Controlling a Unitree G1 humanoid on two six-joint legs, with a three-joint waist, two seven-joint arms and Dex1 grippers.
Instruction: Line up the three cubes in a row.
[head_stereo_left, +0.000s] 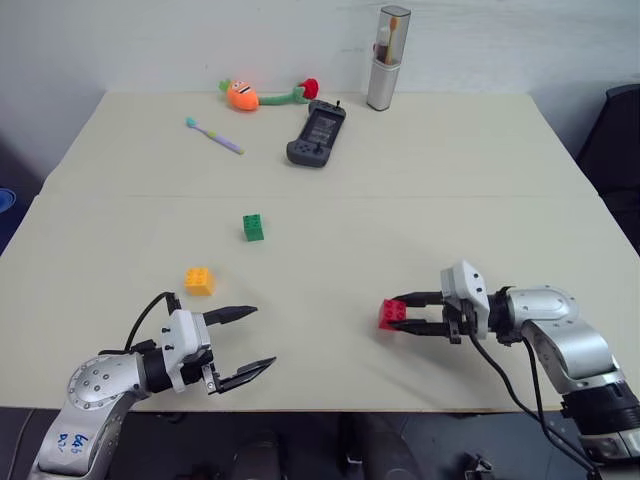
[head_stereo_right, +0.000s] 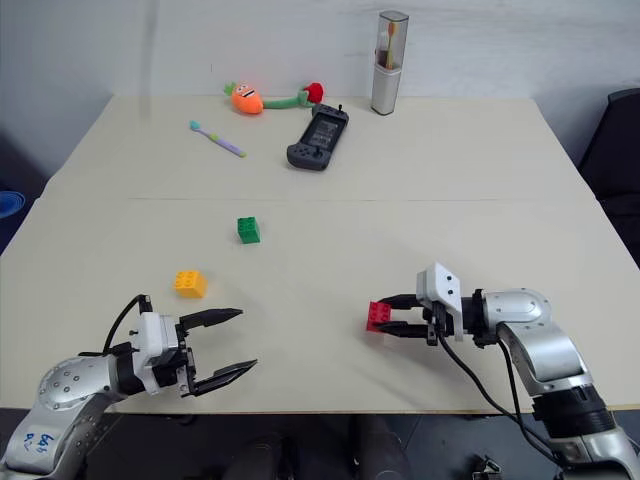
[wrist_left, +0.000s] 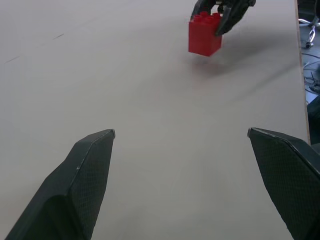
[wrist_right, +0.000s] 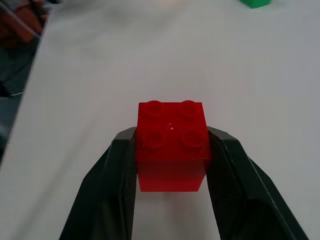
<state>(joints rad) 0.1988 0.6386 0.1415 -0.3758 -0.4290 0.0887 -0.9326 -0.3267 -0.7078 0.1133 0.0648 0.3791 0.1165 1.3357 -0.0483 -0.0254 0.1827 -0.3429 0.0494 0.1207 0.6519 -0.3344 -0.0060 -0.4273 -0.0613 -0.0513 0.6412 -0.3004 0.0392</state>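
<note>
The right gripper (wrist_right: 171, 165) pinches the small red studded plastic brick (wrist_right: 171, 145) between its two black fingers, one pad flat on each side wall, studs up. In the head views this brick sits low over the pale table (head_stereo_left: 420, 200), near its front edge on the robot's right; whether it rests on the surface or is just lifted is hard to tell. The left gripper (head_stereo_left: 240, 345) hovers near the front left with its fingers spread wide and nothing between them. Just beyond it lies the small orange-yellow studded brick (head_stereo_left: 199, 280), and further in, toward the middle of the table, the small green studded brick (head_stereo_left: 253, 227); the two are apart from each other and well apart from the red one.

These bricks look light, rigid and hard, so they should not deform under a firm squeeze. Their smooth walls may be a little slippery, and an off-centre pinch could twist them. The flat opposite sides, below the studs, seem the best place to hold.
</note>
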